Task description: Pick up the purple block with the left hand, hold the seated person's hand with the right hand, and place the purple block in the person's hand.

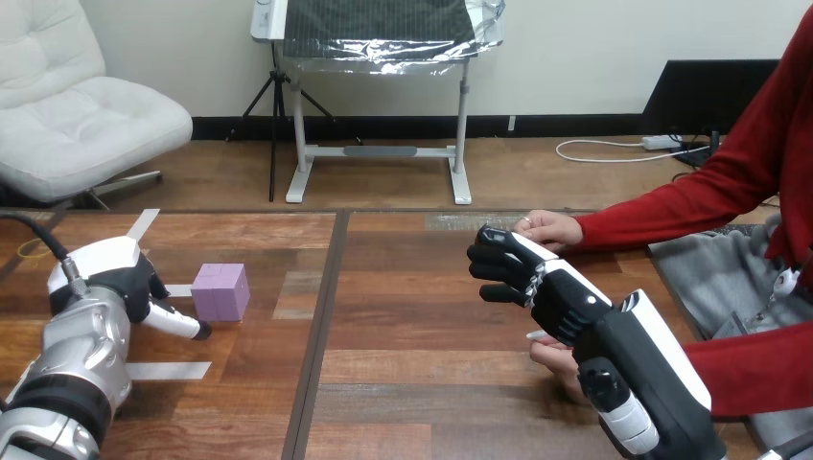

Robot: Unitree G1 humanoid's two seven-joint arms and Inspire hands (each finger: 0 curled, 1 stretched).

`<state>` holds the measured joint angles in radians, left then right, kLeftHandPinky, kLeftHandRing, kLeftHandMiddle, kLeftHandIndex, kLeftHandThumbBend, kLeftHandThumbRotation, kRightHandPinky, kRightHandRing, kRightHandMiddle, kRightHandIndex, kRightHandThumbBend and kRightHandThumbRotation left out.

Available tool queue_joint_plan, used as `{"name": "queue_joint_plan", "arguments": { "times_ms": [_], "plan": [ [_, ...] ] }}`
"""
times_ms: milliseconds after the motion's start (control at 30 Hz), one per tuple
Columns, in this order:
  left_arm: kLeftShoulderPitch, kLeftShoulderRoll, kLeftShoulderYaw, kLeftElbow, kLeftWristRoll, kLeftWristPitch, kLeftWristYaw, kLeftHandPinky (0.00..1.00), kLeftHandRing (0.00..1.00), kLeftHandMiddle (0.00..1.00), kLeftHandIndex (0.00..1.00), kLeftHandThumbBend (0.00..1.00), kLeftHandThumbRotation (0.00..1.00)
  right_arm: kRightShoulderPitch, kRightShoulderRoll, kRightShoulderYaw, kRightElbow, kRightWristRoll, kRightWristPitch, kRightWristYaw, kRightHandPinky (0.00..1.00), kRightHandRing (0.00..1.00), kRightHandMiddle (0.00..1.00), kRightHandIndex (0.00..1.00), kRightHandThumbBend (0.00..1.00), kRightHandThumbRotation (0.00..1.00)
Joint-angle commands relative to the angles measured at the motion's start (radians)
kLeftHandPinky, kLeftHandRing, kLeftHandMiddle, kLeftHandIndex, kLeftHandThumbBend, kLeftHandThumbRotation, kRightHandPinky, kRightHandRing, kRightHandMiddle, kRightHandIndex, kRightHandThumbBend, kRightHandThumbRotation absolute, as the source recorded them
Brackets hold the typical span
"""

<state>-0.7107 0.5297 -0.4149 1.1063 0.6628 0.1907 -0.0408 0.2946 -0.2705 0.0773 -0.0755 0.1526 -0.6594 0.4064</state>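
The purple block sits on the counter at three o'clock from the left hand — just beside its fingers, spread apart and empty.

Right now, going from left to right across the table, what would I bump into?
Left hand → purple block → right hand.

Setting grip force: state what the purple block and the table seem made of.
Purple block: likely foam or plastic, matte; even colour, no glare. Table: wood or wood-look laminate, low sheen; grain and plank seams show.
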Motion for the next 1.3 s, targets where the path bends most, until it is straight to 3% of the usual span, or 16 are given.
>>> {"name": "queue_joint_plan", "arguments": {
  "times_ms": [0, 300, 867, 1267],
  "plan": [
    [-0.088, -0.004, -0.012, -0.025, 0.016, 0.007, 0.018, 0.63, 0.76, 0.78, 0.72, 0.8, 0.43, -0.025, 0.01, -0.016, -0.047, -0.004, -0.016, -0.016, 0.82, 0.86, 0.87, 0.89, 0.94, 1.0],
    [-0.086, -0.009, -0.011, -0.036, 0.017, 0.024, 0.024, 0.63, 0.75, 0.77, 0.74, 0.8, 0.43, -0.025, 0.011, -0.013, -0.046, 0.003, -0.015, -0.012, 0.81, 0.86, 0.87, 0.89, 0.94, 1.0],
    [-0.079, -0.011, -0.006, -0.043, 0.016, 0.017, 0.072, 0.52, 0.66, 0.71, 0.72, 0.86, 0.53, -0.026, 0.01, -0.012, -0.047, -0.001, -0.007, -0.012, 0.83, 0.87, 0.88, 0.89, 0.94, 1.0],
    [-0.081, -0.008, -0.009, -0.057, 0.017, 0.01, 0.072, 0.68, 0.79, 0.82, 0.82, 0.91, 0.6, -0.034, 0.012, -0.01, -0.031, 0.002, -0.022, -0.008, 0.83, 0.87, 0.88, 0.89, 0.93, 1.0]
  ]
}}
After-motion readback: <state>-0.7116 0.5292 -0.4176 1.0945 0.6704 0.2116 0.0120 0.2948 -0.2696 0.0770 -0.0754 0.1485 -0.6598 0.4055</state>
